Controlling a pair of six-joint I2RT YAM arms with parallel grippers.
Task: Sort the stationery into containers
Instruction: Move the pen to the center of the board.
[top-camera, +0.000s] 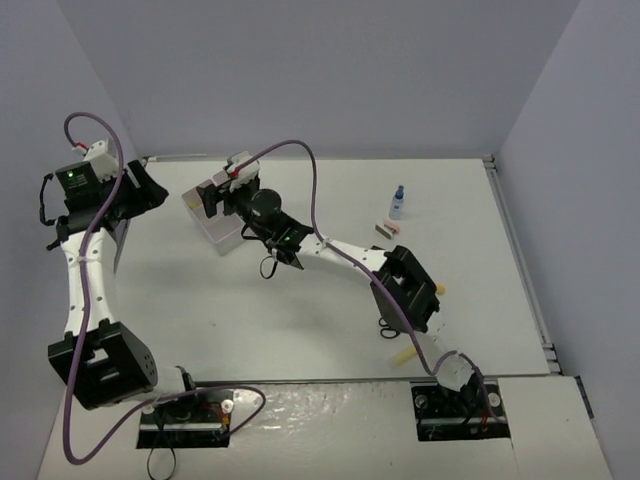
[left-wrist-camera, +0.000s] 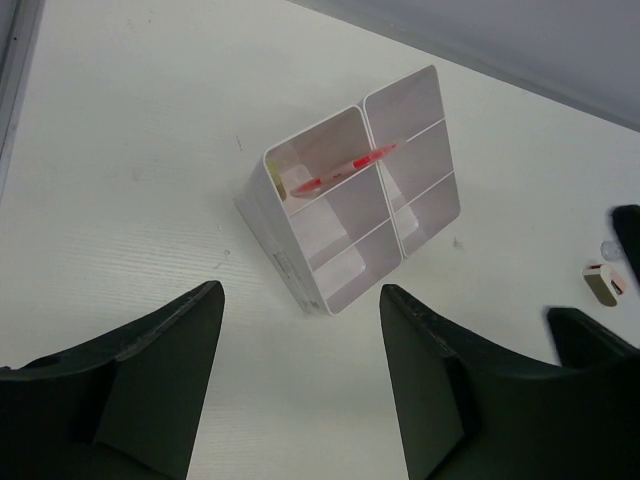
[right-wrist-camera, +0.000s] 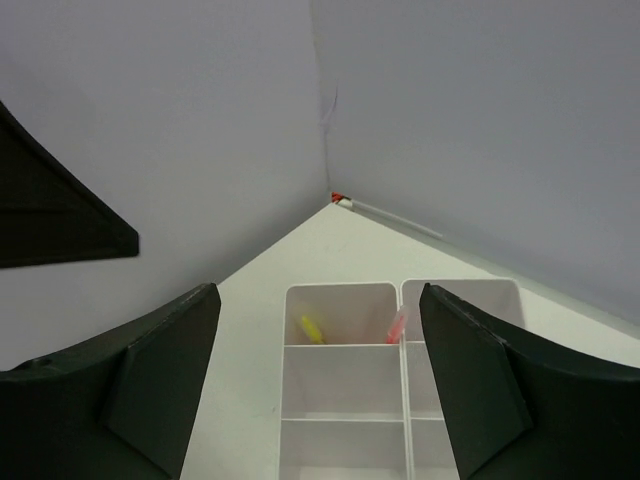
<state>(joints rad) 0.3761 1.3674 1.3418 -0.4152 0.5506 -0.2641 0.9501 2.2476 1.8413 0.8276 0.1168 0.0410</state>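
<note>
Now | right end effector (right-wrist-camera: 318, 295) wide, empty | tray (right-wrist-camera: 340, 287) directly beneath | left end effector (left-wrist-camera: 300, 292) also wide

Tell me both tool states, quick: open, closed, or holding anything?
Left tool: open, holding nothing.
Right tool: open, holding nothing, poised over the white tray.

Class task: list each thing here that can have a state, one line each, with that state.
tray: upright, holding two items.
left tool: open, empty.
right tool: open, empty, over the tray.
red pen: in tray, leaning across a divider.
yellow highlighter: lying in a corner compartment.
blue-capped bottle: upright, capped, outside the tray.
pink eraser: on the table, unsorted.
scissors: mostly hidden under the right arm; blades unclear.
</note>
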